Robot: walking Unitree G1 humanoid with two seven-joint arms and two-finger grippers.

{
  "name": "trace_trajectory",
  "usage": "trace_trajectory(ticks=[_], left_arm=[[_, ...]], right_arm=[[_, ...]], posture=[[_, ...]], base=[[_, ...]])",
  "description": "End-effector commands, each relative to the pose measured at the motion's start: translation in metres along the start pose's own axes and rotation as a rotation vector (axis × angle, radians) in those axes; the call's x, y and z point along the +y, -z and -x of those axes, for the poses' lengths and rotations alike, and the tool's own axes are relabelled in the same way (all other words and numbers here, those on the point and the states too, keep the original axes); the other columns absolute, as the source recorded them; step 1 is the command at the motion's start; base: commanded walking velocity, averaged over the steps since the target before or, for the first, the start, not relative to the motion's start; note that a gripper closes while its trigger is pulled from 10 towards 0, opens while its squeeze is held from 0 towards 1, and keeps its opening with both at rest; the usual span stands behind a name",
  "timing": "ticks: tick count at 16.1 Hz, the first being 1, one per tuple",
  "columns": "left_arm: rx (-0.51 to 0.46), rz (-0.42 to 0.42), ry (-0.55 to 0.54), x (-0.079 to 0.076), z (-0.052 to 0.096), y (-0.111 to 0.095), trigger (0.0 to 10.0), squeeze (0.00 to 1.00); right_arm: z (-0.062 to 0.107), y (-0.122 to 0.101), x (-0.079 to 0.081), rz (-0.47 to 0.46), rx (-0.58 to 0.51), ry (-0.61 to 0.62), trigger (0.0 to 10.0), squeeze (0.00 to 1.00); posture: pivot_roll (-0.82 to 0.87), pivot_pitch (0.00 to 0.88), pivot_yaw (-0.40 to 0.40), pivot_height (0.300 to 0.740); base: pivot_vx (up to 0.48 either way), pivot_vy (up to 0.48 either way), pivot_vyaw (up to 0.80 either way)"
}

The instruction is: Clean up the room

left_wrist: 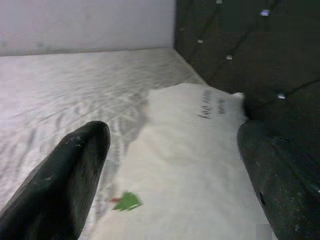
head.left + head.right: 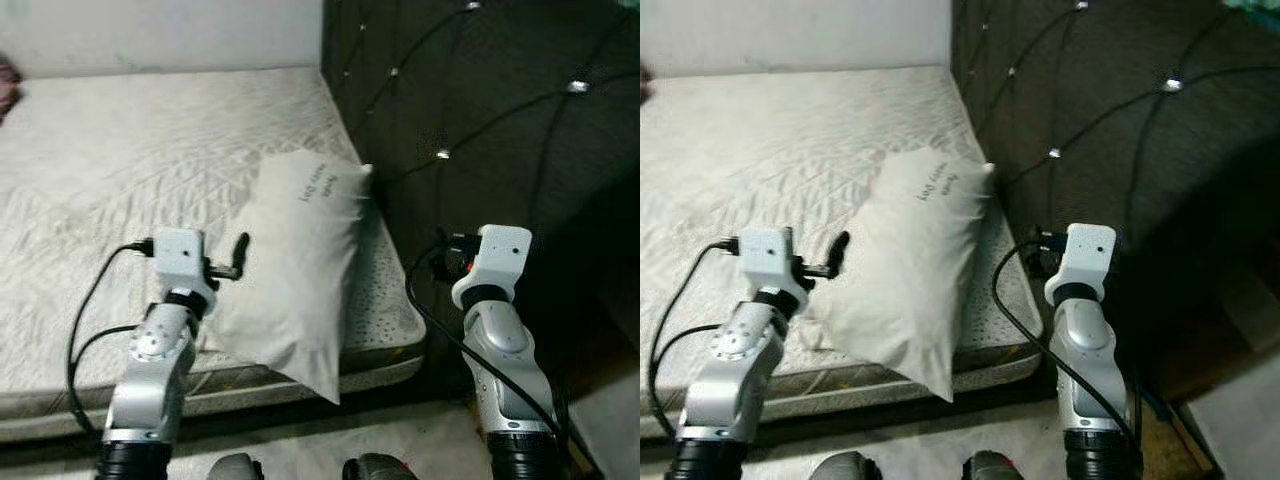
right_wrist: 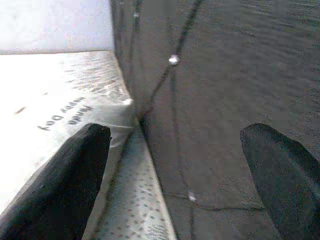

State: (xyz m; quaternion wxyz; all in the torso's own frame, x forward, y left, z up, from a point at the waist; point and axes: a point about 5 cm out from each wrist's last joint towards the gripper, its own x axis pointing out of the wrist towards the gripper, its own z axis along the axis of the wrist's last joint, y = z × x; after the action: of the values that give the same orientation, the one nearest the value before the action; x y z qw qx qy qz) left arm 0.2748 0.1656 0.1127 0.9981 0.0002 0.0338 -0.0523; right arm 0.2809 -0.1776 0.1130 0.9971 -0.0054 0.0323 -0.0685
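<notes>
Left eye view is looking down on a bare mattress (image 2: 150, 180) that is filling most of the scene, with a dark tufted headboard (image 2: 500, 120) standing along its right side and a pale wall (image 2: 160, 30) running behind. A white pillow (image 2: 295, 270) is lying at the near right corner of the mattress, close against the headboard, its lower corner hanging over the mattress edge; it is carrying a few lines of small dark writing near its upper end (too small to read).

The left gripper (image 1: 170, 175) is hovering just beside the pillow's left edge, and in its wrist view the two black fingers (image 1: 65, 180) are standing wide apart with the pillow lying between and beyond them, nothing held. A small green scrap (image 1: 127, 201) is sitting on the pillow near that gripper.

The right gripper (image 3: 185, 175) is hanging in front of the headboard, to the right of the mattress corner, its fingers (image 3: 60, 180) likewise spread wide and holding nothing. Black cables (image 2: 85, 320) are trailing from both wrists down the silver arms.
</notes>
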Motion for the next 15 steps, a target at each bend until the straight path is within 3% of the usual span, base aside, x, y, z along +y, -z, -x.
trace_trajectory(ticks=[1, 4, 7, 15], left_arm=[[-0.027, -0.002, -0.013, 0.006, -0.003, -0.009, 10.0, 0.0], [-0.048, -0.011, 0.0, 0.007, -0.005, -0.013, 10.0, 0.0], [-0.071, 0.015, 0.053, -0.004, -0.002, -0.015, 10.0, 0.0], [-0.062, 0.022, 0.047, -0.007, -0.005, -0.012, 10.0, 0.0]], right_arm=[[0.001, 0.004, 0.0, -0.007, 0.012, 0.007, 10.0, 0.0], [0.0, 0.004, 0.003, -0.01, 0.012, -0.008, 10.0, 0.0], [-0.004, 0.002, 0.004, -0.016, 0.0, -0.018, 10.0, 0.0], [-0.005, -0.003, 0.007, -0.029, -0.033, -0.041, 10.0, 0.0]], posture=[[0.02, 0.0, 0.012, 0.74], [0.02, 0.0, 0.003, 0.74], [0.02, 0.0, -0.003, 0.74], [0.02, 0.0, -0.006, 0.74]], base=[[0.0, 0.0, 0.0], [0.0, 0.0, 0.0], [0.192, 0.0, 0.0], [0.04, 0.0, 0.0]])
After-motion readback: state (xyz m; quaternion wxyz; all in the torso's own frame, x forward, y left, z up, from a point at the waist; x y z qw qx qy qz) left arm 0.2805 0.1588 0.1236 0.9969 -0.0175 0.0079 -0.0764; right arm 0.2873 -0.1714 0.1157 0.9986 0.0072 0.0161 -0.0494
